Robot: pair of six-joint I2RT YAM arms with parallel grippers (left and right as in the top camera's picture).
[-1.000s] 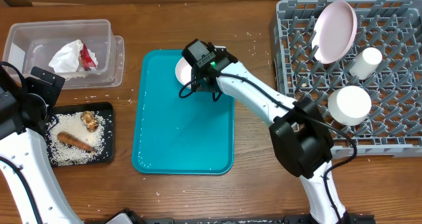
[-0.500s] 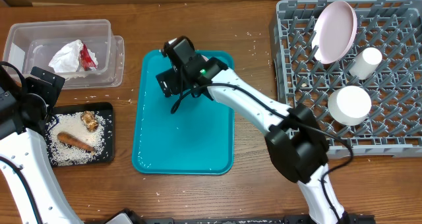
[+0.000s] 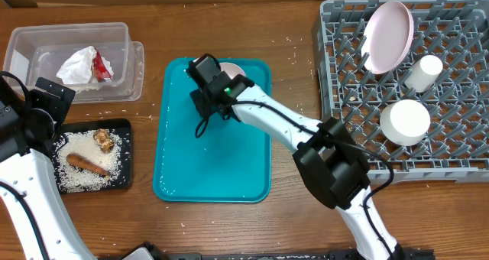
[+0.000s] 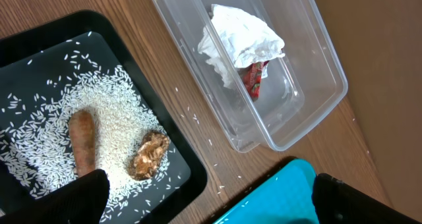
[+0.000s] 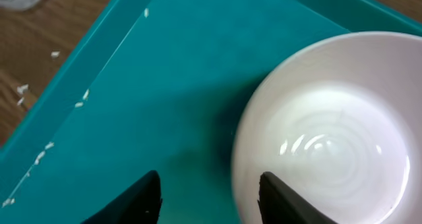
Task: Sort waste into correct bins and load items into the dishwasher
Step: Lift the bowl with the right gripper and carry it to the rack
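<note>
The right pincer [image 5: 211,199] hangs low over the teal serving tray [image 3: 214,160] with its two fingers about half open and nothing between them but the near rim of a small round white dish [image 5: 323,138]. One finger sits over the bare tray floor and the other over the dish's edge; whether either touches cannot be told. The dish lies flat at the tray's far end, toward the corner on the dish rack [image 3: 458,149] side, half hidden under the arm in the overhead view. Racked already are a pale pink plate [image 3: 388,34] standing on edge, a small white cup [image 3: 422,71] and an upturned bowl [image 3: 405,121]. Across the wooden surface [image 3: 298,46], the left pincer [image 4: 211,204] is spread wide and empty, hovering near the clear tub [image 3: 131,61] that holds the crumpled napkin [image 3: 84,65]. Beside the tub, the black tray [image 3: 126,149] holds the carrot [image 3: 85,164] and the brown lump [image 3: 103,140] on a bed of rice [image 3: 76,180].
</note>
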